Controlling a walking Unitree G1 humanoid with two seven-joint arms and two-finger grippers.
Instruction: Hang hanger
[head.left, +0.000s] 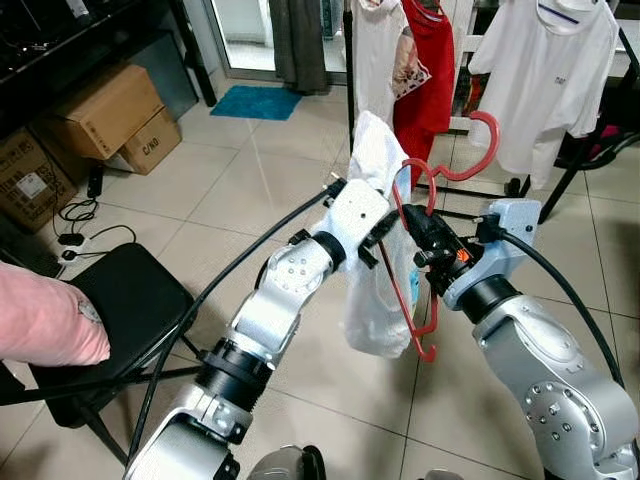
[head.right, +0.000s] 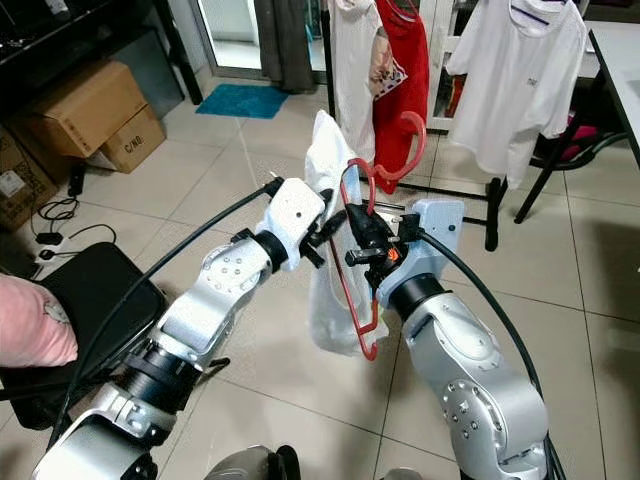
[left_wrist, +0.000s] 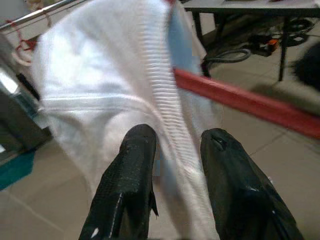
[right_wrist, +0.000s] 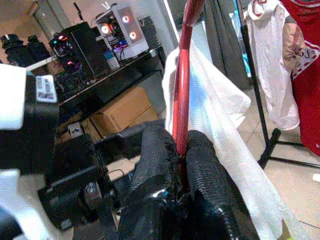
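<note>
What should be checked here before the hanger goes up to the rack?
1. Right pincer shut on the red hanger: ok.
2. Left pincer gripping the white garment: not ok; its open fingers straddle the cloth.
3. Garment seated squarely on the hanger: not ok; it hangs bunched to one side.
4. Hook free and pointing up: ok.
5. Rack ahead of the robot: ok.
6. Free spot on the rail: cannot tell.

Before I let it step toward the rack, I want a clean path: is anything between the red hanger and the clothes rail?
Nothing visible stands between them. The right end effector grips the red hanger, its white garment between the open fingers of the left end effector. Bare tile lies ahead, but the rail's hanging shirts crowd it.
</note>
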